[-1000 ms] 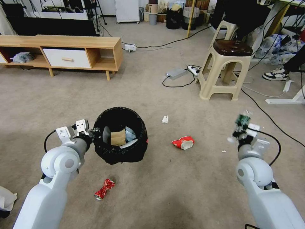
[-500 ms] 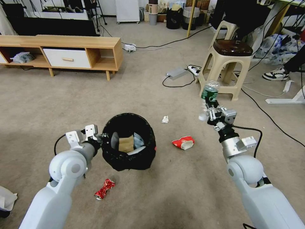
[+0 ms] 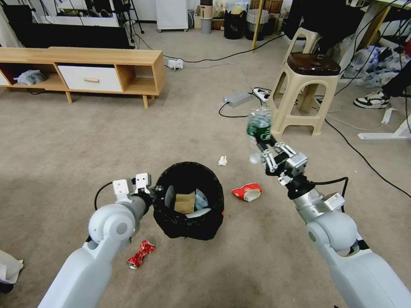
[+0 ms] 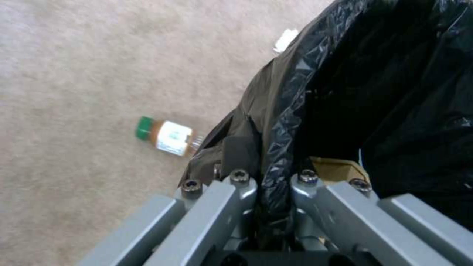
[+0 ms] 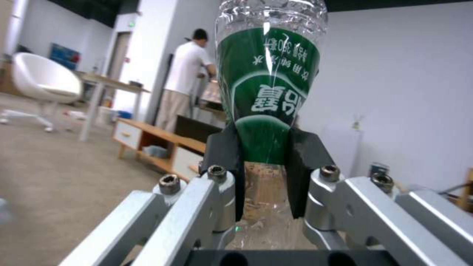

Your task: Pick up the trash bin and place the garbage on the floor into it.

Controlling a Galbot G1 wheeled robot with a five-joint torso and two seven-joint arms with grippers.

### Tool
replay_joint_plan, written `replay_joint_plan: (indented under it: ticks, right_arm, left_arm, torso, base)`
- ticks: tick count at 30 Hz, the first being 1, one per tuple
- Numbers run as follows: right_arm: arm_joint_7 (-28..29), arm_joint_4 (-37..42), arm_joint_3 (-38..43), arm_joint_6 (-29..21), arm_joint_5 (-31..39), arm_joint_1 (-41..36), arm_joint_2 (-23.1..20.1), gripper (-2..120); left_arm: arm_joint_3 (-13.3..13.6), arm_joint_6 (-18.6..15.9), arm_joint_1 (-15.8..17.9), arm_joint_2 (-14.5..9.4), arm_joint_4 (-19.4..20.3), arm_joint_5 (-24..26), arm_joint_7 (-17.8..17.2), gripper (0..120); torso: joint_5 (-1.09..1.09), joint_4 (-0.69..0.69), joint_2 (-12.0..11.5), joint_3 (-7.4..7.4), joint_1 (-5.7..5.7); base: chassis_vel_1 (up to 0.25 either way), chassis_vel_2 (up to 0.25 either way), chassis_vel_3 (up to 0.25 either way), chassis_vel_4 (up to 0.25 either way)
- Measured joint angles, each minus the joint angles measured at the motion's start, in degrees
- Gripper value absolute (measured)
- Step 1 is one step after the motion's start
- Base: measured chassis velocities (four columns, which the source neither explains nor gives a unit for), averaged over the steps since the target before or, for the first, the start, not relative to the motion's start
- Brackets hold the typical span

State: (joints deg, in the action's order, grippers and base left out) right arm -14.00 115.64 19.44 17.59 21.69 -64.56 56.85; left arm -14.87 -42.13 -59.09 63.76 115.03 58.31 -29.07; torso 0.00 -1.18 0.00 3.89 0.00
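Observation:
The trash bin, lined with a black bag, hangs low over the floor with my left gripper shut on its left rim. A brown paper bag lies inside it. My right gripper is shut on a green-labelled plastic bottle, held up to the right of the bin and above it; the pads pinch its label. Garbage on the carpet: a red-and-white wrapper, a white paper wad, a crushed red can and a green-capped bottle.
A low wooden cabinet stands at the back left. A beige plastic stool stands at the back right, with cables, a power strip and a grey box beside it. A person's shoe rests at the far right.
My left arm has carried the bin to the right and closer. My right gripper has swung the bottle up and leftward, from the far right to just right of the bin.

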Motion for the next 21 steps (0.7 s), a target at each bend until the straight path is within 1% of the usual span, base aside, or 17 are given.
replay_joint_plan:
  ticks: [3, 4, 6, 7, 9, 10, 12, 14, 16, 20, 21]
  right_arm:
    - [-0.62, -0.06, -2.72, 0.39, 0.28, 0.72, -0.97, 15]
    - [-0.62, -0.06, -2.72, 0.39, 0.28, 0.72, -0.97, 15]
    - [-0.82, -0.07, -3.87, 0.44, 0.44, 1.05, -1.68, 15]
    - [-0.82, -0.07, -3.87, 0.44, 0.44, 1.05, -1.68, 15]
    - [-0.83, 0.11, -4.74, 0.42, 1.11, 1.27, -2.33, 15]
    - [-0.83, 0.11, -4.74, 0.42, 1.11, 1.27, -2.33, 15]
    - [-0.83, 0.12, -5.5, 0.34, 1.6, 1.51, -2.99, 15]
    - [-0.83, 0.12, -5.7, 0.33, 1.72, 1.56, -3.21, 15]
    - [-0.83, -0.24, -6.69, 0.2, 2.34, 1.61, -4.26, 15]
    - [-0.82, -0.52, -7.14, 0.16, 2.64, 1.45, -4.86, 15]
    - [-0.81, -0.65, -7.2, 0.14, 2.78, 1.21, -5.21, 15]
  left_arm:
    - [2.96, 0.0, 1.68, 0.3, -1.07, 0.38, 0.34, 1]
    - [2.96, 0.0, 1.68, 0.3, -1.07, 0.38, 0.34, 1]
    - [4.66, -0.01, 2.9, 0.42, -1.72, 0.78, 0.54, 1]
    - [4.66, -0.01, 2.9, 0.42, -1.72, 0.78, 0.54, 1]
    - [5.97, -0.01, 3.88, 0.56, -2.39, 1.05, 0.84, 1]
    - [5.97, -0.01, 3.88, 0.56, -2.39, 1.05, 0.84, 1]
    - [7.25, -0.01, 4.99, 0.68, -3.28, 1.55, 1.16, 1]
    - [7.54, -0.01, 5.31, 0.73, -3.54, 1.63, 1.28, 1]
    - [8.87, -0.01, 6.94, 1.24, -4.94, 2.11, 1.67, 1]
    - [9.79, -0.01, 8.07, 1.83, -5.85, 2.17, 1.79, 1]
    - [10.4, -0.01, 8.73, 2.37, -6.32, 2.17, 1.79, 1]
  torso:
    - [0.0, 0.0, 0.0, 0.0, 0.0]
    - [0.0, 0.0, 0.0, 0.0, 0.0]
    - [0.0, 0.0, 0.0, 0.0, 0.0]
    - [0.0, 0.0, 0.0, 0.0, 0.0]
    - [0.0, 0.0, 0.0, 0.0, 0.0]
    - [0.0, 0.0, 0.0, 0.0, 0.0]
    - [0.0, 0.0, 0.0, 0.0, 0.0]
    - [0.0, 0.0, 0.0, 0.0, 0.0]
    - [0.0, 0.0, 0.0, 0.0, 0.0]
    - [0.0, 0.0, 0.0, 0.0, 0.0]
    - [0.01, -0.01, 0.0, 0.0, 0.0]
  base:
    - [0.0, 0.0, 0.0, 0.0]
    - [0.0, 0.0, 0.0, 0.0]
    - [0.0, 0.0, 0.0, 0.0]
    - [0.0, 0.0, 0.0, 0.0]
    - [0.0, 0.0, 0.0, 0.0]
    - [0.0, 0.0, 0.0, 0.0]
    - [0.0, 0.0, 0.0, 0.0]
    - [0.0, 0.0, 0.0, 0.0]
    - [0.0, 0.0, 0.0, 0.0]
    - [0.0, 0.0, 0.0, 0.0]
    - [0.0, 0.0, 0.0, 0.0]
